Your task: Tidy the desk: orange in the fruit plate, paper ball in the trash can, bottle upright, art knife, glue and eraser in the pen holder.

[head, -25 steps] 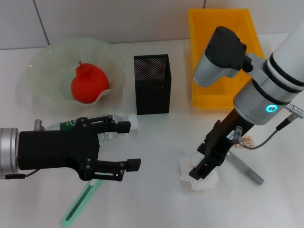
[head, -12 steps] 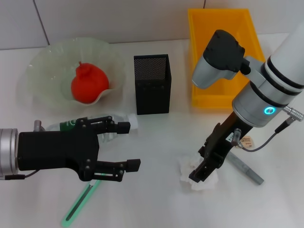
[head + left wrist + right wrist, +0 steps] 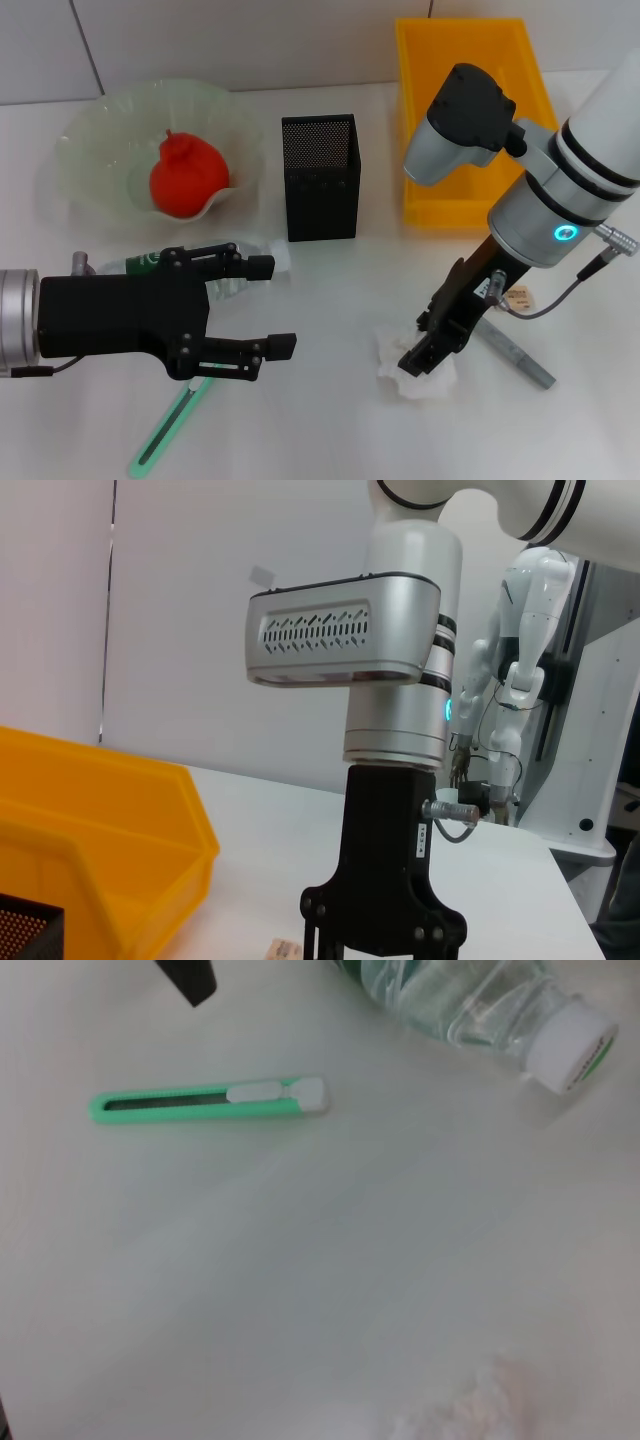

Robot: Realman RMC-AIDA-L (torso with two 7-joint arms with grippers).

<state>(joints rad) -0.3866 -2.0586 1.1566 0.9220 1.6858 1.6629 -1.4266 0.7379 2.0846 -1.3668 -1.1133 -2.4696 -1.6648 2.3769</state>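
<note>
The orange (image 3: 187, 178) lies in the pale fruit plate (image 3: 95, 125). The clear bottle (image 3: 255, 258) lies on its side, partly under my open, empty left gripper (image 3: 273, 306). The green art knife (image 3: 170, 425) lies near the front edge and also shows in the right wrist view (image 3: 210, 1102), next to the bottle (image 3: 470, 1005). My right gripper (image 3: 422, 352) reaches down and is closing on the white paper ball (image 3: 392, 350). The grey glue stick (image 3: 520, 355) and a small labelled eraser (image 3: 518, 296) lie just right of it. The black mesh pen holder (image 3: 320, 178) stands mid-table.
The yellow bin (image 3: 470, 110) stands at the back right, behind my right arm; it also shows in the left wrist view (image 3: 100, 830). The plate takes up the back left. Bare table lies between the two grippers.
My right gripper dipped slightly onto the paper ball. The left arm has not moved.
</note>
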